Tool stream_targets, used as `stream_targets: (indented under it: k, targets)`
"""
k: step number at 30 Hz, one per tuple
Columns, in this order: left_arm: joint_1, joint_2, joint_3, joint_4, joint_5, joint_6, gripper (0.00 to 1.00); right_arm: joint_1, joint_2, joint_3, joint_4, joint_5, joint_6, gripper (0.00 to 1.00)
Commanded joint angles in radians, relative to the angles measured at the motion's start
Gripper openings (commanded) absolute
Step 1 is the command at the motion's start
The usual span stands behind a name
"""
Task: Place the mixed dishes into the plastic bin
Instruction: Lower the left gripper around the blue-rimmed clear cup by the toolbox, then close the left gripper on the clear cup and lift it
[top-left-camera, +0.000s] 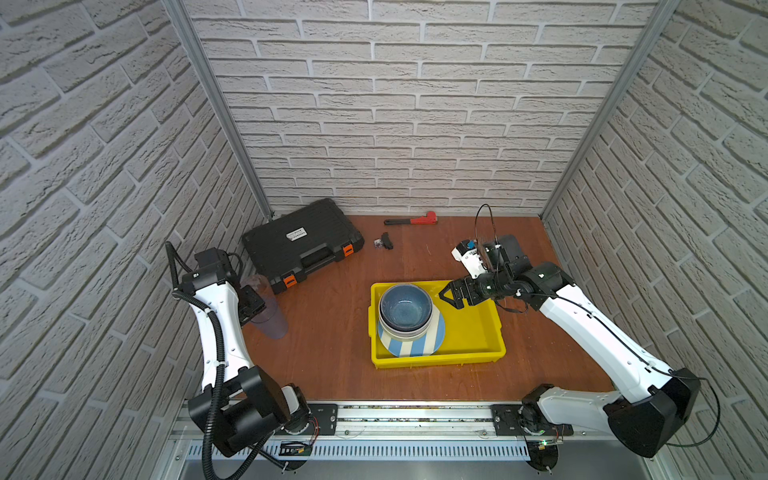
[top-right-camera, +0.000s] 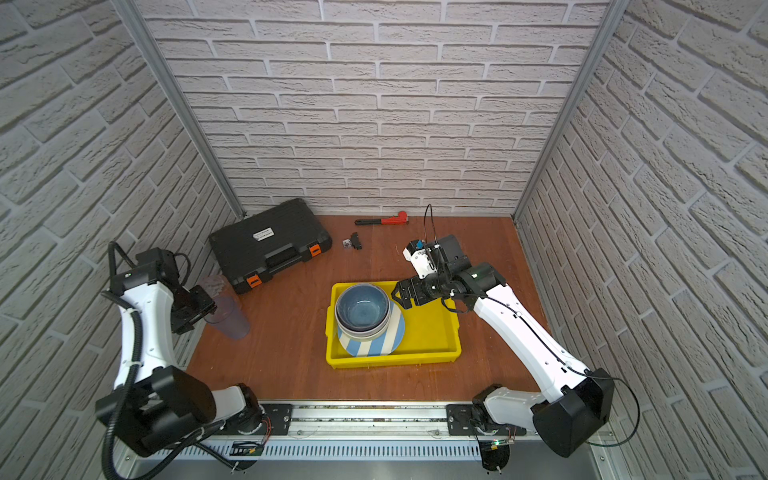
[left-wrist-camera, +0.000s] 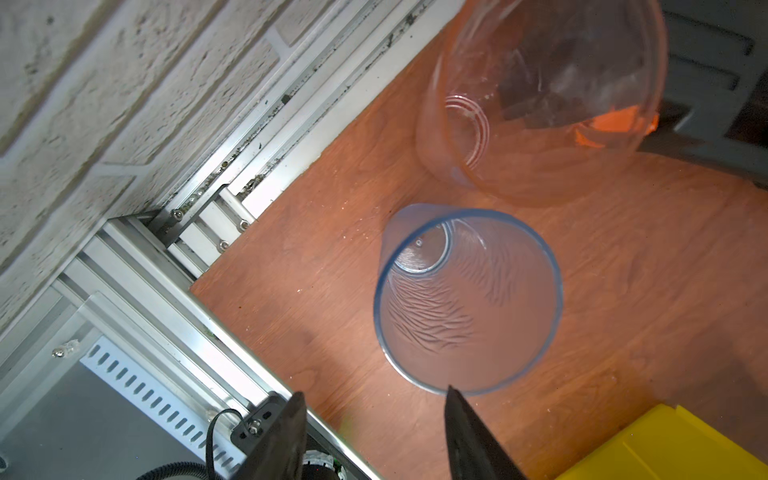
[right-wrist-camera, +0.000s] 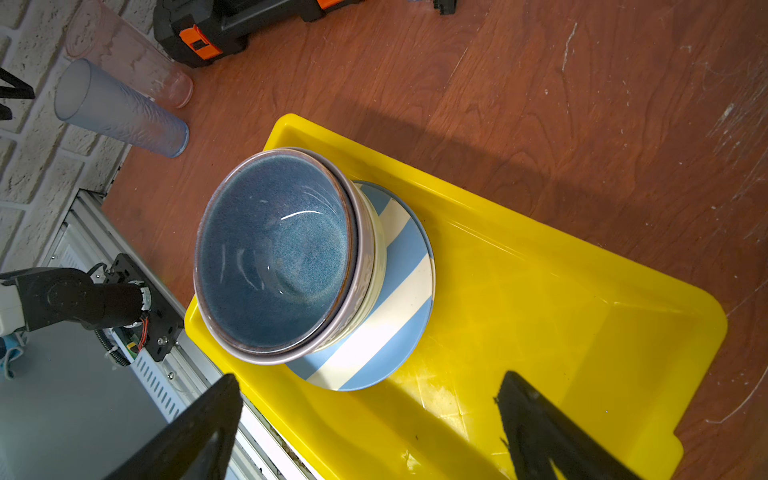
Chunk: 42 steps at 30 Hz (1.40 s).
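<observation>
Briefly, you are looking at two tumblers, three bowls, one plate in sight, one bin and two grippers.

The yellow bin (top-left-camera: 478, 336) is sitting right of centre on the wooden table (top-left-camera: 332, 365), its long axis running left to right in both top views. It is holding one stack, crowded into its left half. The blue-white striped plate (right-wrist-camera: 399, 299) is lying flat at the bottom, and three bowls are nesting on it, mouths up: the pale green bowl (right-wrist-camera: 377, 245) lowest, the lavender bowl (right-wrist-camera: 362, 257) inside it, the blue bowl (top-left-camera: 405, 307) on top. Whether more plates are lying under the striped one, you cannot tell. The bin's right half is showing bare yellow floor.

Both tumblers are standing outside the bin, upright at the table's left edge, long axes vertical, mouths up. The pink tumbler (left-wrist-camera: 540, 104) is standing just beside the black tool case (top-left-camera: 301, 245), and the blue tumbler (left-wrist-camera: 469, 299) is standing near it on the side away from the case, the two apart.

The left gripper (left-wrist-camera: 374, 392) is hovering at the blue tumbler's rim, jaws parted and clamping nothing. The right gripper (top-left-camera: 446, 297) is hanging over the bin's far rim, right of the bowls, jaws spread wide and holding nothing.

The tool case is lying closed. One red pipe wrench (top-left-camera: 411, 219) is lying along the back wall, and one small dark part (top-left-camera: 384, 242) is lying near it.
</observation>
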Motion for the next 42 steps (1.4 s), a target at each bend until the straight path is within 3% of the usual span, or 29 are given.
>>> stream_targets:
  k: [1,14,18,26,32,42]
  targets:
    - [0.033,0.005,-0.006,0.031,-0.007,0.014,0.53,-0.009,0.011,0.028,0.004,-0.043,-0.031,0.97]
    - [0.038,0.058,-0.069,0.145,0.075,0.003,0.45,-0.013,-0.008,-0.038,0.055,-0.057,-0.001,0.96]
    - [0.038,0.072,-0.109,0.176,0.080,-0.009,0.40,-0.016,-0.014,-0.044,0.058,-0.054,-0.002,0.96]
    - [0.037,0.088,-0.169,0.211,0.065,0.001,0.38,-0.024,-0.011,-0.052,0.067,-0.060,-0.005,0.96]
    - [0.027,0.094,-0.174,0.217,0.068,0.014,0.19,-0.025,-0.011,-0.051,0.069,-0.063,0.004,0.96]
    - [-0.019,0.083,-0.174,0.205,0.071,0.019,0.06,-0.026,-0.034,-0.054,0.056,-0.056,0.018,0.95]
